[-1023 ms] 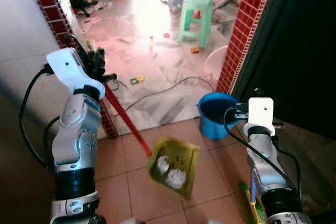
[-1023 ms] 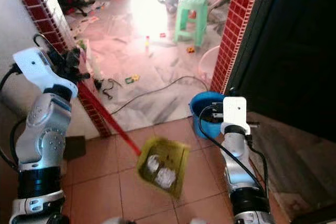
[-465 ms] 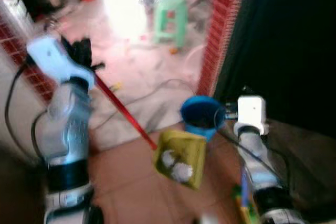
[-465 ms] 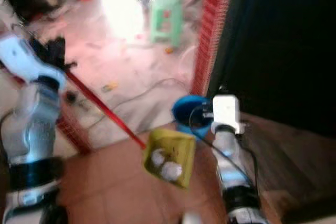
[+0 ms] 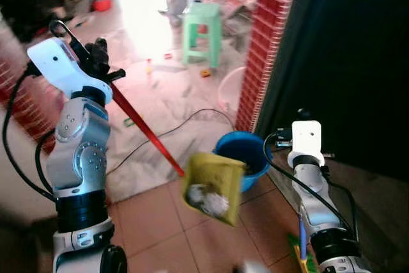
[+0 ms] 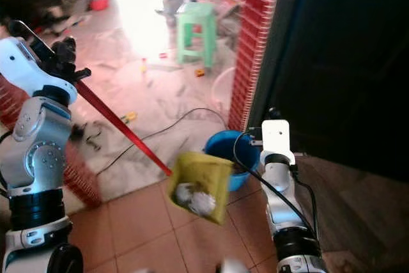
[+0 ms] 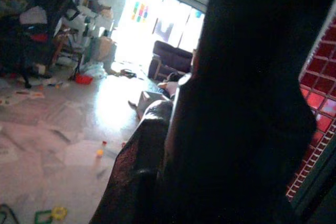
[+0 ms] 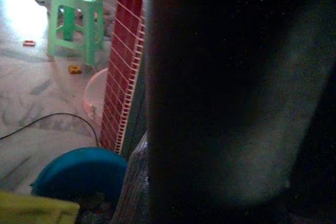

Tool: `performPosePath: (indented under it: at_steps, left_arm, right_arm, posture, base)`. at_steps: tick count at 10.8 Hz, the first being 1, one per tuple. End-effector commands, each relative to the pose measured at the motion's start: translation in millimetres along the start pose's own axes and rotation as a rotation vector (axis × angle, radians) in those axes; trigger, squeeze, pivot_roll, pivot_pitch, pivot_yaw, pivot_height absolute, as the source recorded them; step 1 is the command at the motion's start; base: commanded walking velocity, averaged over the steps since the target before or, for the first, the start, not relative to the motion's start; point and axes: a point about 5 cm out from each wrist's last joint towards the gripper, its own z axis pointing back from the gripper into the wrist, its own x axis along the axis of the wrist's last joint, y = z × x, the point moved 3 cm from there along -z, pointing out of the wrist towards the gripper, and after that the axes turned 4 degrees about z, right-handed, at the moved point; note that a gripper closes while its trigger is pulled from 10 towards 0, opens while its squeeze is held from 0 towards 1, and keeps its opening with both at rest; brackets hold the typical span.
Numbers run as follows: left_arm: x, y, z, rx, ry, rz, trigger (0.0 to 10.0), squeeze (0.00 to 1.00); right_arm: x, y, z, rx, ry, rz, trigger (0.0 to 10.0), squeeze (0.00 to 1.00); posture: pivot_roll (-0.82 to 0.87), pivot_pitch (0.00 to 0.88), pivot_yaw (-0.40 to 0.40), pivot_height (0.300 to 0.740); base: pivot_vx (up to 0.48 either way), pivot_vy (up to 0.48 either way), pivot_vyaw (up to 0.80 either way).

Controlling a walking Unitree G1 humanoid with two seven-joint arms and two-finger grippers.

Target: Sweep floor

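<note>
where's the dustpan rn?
Head views: the yellow-green dustpan, with white crumpled trash in it, is raised mid-frame on its red handle, held by the left gripper, right beside the blue bucket.

Yellow-green dustpan (image 5: pixel 213 187), red handle (image 5: pixel 146 131), blue bucket (image 5: pixel 243 151), green stool (image 5: pixel 201 30).

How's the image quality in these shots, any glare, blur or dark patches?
Left eye view: sunlight washes out the far floor near the green stool; the yellow dustpan looks slightly soft. Right eye view: same glare, doorway at right nearly black. Both wrist views: a dark, out-of-focus shape blocks much of the frame.
</note>
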Motion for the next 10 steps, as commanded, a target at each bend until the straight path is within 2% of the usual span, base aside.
performPosePath:
  at_steps: [1,3,10]
  left_arm:
    - [19.1,-13.0,-4.0,-0.036,-0.083,0.029,10.0,0.0]
    - [21.6,-7.2,-5.4,0.005,-0.095,0.015,10.0,0.0]
    - [26.1,-5.5,-8.7,0.053,-0.122,-0.007,10.0,0.0]
  right_arm:
    - [9.0,-4.6,-3.3,-0.013,-0.04,0.005,10.0,0.0]
    - [9.0,-3.7,-3.0,-0.011,-0.04,0.005,10.0,0.0]
    - [10.4,0.5,-4.0,0.009,-0.044,0.002,10.0,0.0]
  posture:
    - [-0.07,0.0,0.056,0.74]
    - [-0.07,0.0,0.057,0.74]
    - [-0.06,0.0,0.052,0.74]
  base:
    - [0.48,0.0,0.0]
    - [0.48,0.0,0.0]
    - [0.479,0.0,0.0]
